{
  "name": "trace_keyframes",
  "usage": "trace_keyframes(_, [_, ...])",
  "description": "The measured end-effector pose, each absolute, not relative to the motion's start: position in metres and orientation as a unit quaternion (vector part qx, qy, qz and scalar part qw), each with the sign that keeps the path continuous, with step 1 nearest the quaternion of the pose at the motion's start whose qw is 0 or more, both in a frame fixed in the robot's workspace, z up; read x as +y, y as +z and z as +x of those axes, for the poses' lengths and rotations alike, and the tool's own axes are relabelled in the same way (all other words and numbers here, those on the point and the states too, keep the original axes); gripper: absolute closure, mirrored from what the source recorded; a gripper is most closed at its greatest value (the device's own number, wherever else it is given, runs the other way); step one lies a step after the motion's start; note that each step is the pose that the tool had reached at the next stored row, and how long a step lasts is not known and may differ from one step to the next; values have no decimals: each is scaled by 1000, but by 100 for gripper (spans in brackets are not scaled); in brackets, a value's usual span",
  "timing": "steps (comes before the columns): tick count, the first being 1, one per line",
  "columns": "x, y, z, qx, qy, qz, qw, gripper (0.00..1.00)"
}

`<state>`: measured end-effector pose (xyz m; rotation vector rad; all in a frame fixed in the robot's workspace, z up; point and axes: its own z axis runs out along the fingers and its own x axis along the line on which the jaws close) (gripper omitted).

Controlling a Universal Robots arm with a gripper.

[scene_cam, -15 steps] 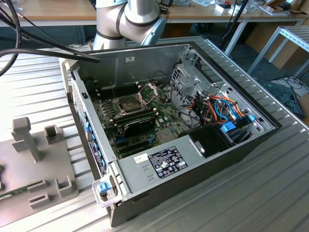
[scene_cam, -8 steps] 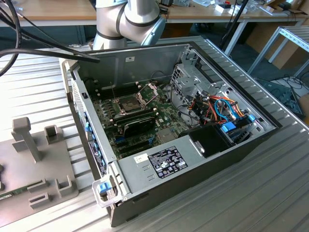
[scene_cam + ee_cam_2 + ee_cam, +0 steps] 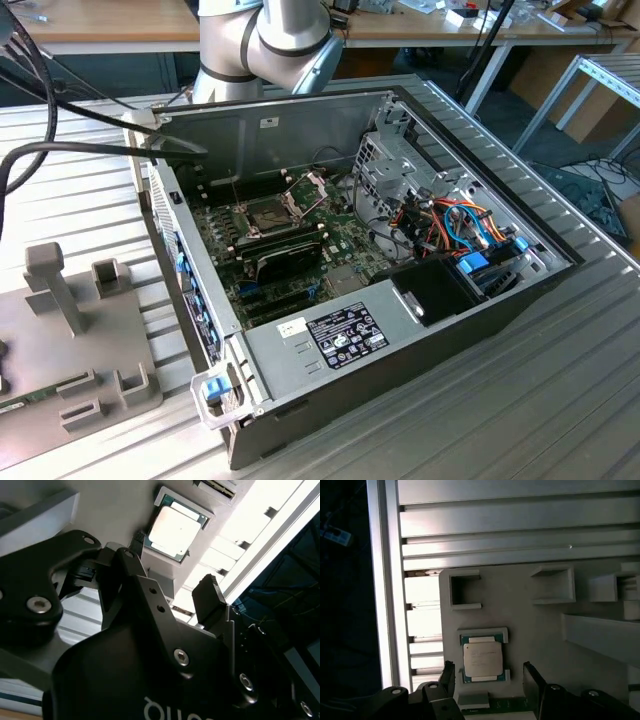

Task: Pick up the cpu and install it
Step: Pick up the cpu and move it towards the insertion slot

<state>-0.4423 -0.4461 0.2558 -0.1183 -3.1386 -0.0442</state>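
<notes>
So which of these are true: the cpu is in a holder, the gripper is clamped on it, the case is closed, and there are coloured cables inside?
1. The cpu lies in a grey holder. True.
2. The gripper is clamped on the cpu. False: it is open, and in the first wrist view its fingers stand apart on either side of the cpu without touching it.
3. The case is closed. False: it lies open, with the green motherboard showing.
4. Coloured cables run inside the case. True: they are orange and blue.
</notes>
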Motion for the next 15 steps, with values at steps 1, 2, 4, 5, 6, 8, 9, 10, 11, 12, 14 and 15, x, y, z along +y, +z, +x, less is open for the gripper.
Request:
trace_keyframes(1, [-446,254,-442,-999,-14,-38,0,34])
trace_keyframes(2, [-446,250,-442,-999,-14,-38,0,34])
trace_keyframes(4, [-446,244,-442,-999,-14,-38,0,34])
trace_keyframes(5, [-446,243,-442,-999,-14,-38,0,34])
trace_keyframes(6, [-446,241,-442,-999,-14,-38,0,34])
trace_keyframes(8, [-446,238,-442,-999,-14,-38,0,34])
trace_keyframes(9, [-446,237,-442,-999,-14,-38,0,34])
trace_keyframes(10, [-446,236,-442,-999,-14,-38,0,34])
trace_keyframes(11, [-446,236,-442,-999,-14,-38,0,34])
trace_keyframes(12, [-446,236,-442,-999,-14,-38,0,34])
trace_keyframes(14, [-446,236,-442,-999,-14,-38,0,34])
trace_keyframes(15, [-446,236,-442,-999,-14,-38,0,34])
